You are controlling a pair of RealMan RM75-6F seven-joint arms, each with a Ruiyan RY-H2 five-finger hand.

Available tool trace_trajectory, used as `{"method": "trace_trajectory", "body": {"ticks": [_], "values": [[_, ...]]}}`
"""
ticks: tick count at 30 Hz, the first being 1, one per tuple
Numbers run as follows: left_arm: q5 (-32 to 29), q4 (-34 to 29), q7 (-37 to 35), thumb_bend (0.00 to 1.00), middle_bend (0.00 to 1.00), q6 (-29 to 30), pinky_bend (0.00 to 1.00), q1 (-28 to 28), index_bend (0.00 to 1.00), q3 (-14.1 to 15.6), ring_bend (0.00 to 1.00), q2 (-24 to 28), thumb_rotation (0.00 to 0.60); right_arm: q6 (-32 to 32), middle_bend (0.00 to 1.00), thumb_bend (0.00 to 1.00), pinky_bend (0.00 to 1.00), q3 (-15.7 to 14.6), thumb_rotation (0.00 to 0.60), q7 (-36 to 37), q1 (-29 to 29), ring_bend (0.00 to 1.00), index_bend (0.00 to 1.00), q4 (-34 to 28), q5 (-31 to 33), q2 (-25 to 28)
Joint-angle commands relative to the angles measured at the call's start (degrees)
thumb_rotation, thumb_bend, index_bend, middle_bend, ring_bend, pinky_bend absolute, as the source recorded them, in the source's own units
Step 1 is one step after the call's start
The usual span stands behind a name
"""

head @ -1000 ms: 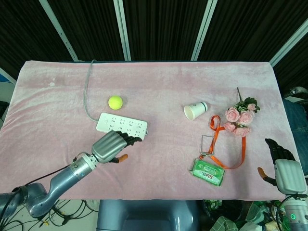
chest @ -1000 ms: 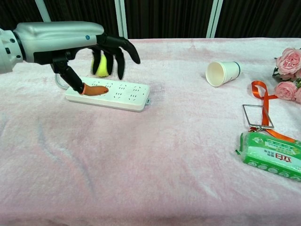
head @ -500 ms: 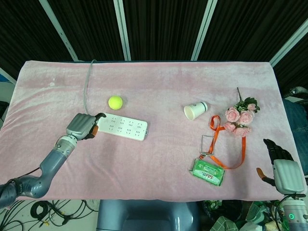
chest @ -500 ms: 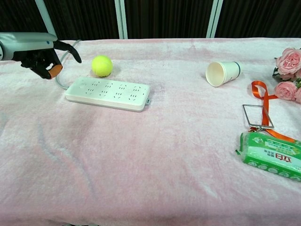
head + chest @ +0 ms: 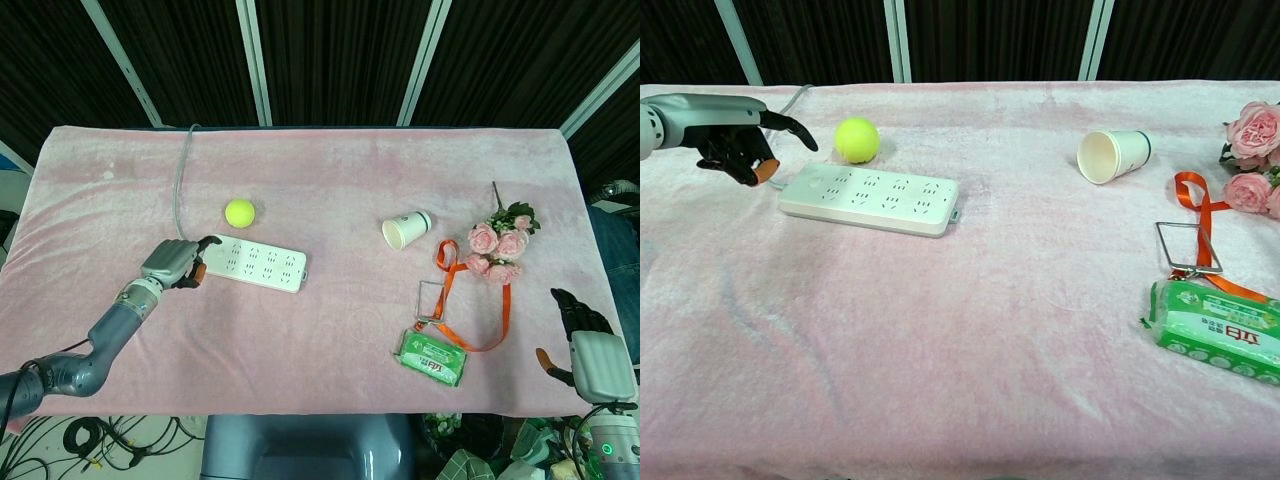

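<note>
My left hand (image 5: 172,263) hovers just off the left end of a white power strip (image 5: 255,262), fingers curled in and empty, with one dark finger reaching toward the strip's end. In the chest view the left hand (image 5: 735,135) sits slightly above the cloth beside the power strip (image 5: 870,198). A yellow tennis ball (image 5: 239,211) lies just behind the strip. My right hand (image 5: 590,345) stays off the table's front right corner, fingers apart, holding nothing.
A paper cup (image 5: 405,230) lies on its side right of centre. Pink roses (image 5: 500,245), an orange lanyard (image 5: 456,267) and a green wipes packet (image 5: 432,357) lie at the right. The strip's grey cable (image 5: 180,190) runs to the back edge. Pink cloth (image 5: 330,170) covers the table.
My left hand left its place over the strip's front, swung to the strip's left end and curled its fingers; lately it edged slightly closer. The right hand barely moved.
</note>
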Motion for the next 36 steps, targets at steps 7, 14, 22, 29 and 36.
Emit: {"method": "trace_trajectory", "body": {"ticks": [7,14,22,29,36], "values": [[1.0,2.5,-1.4,0.66,0.79,0.3,0.88,0.1,0.17,1.2,0.84,-1.8,0.600,0.1,0.09,0.19,0.20,0.1,0.600,-0.1,-0.1,0.15,0.03,0.0,0.2,0.0],[1.1,3.7,-1.6,0.66,0.79,-0.5,0.88,-0.1,0.17,2.0,0.84,-2.4,0.600,0.1,0.09,0.19,0.20,0.1,0.600,-0.2,-0.1,0.15,0.03,0.0,0.3,-0.1],[2.4,4.7,-2.3,0.66,0.79,-1.2,0.88,-0.3,0.19,2.9,0.84,-3.1,0.600,0.0,0.09,0.19,0.20,0.2,0.600,-0.6,-0.1,0.15,0.03,-0.2,0.7,-0.1],[2.7,5.5,-1.7,0.66,0.79,-0.6,0.88,-0.2,0.22,3.5,0.84,-3.6,0.600,0.0,0.09,0.19,0.20,0.2,0.600,-0.7,-0.1,0.15,0.03,-0.2,0.8,-0.1],[2.0,7.1,-2.2,0.65,0.79,-1.1,0.88,0.0,0.23,3.9,0.84,-4.4,0.600,0.0,0.09,0.19,0.20,0.3,0.600,-0.8,-0.1,0.15,0.03,-0.2,0.9,-0.2]]}}
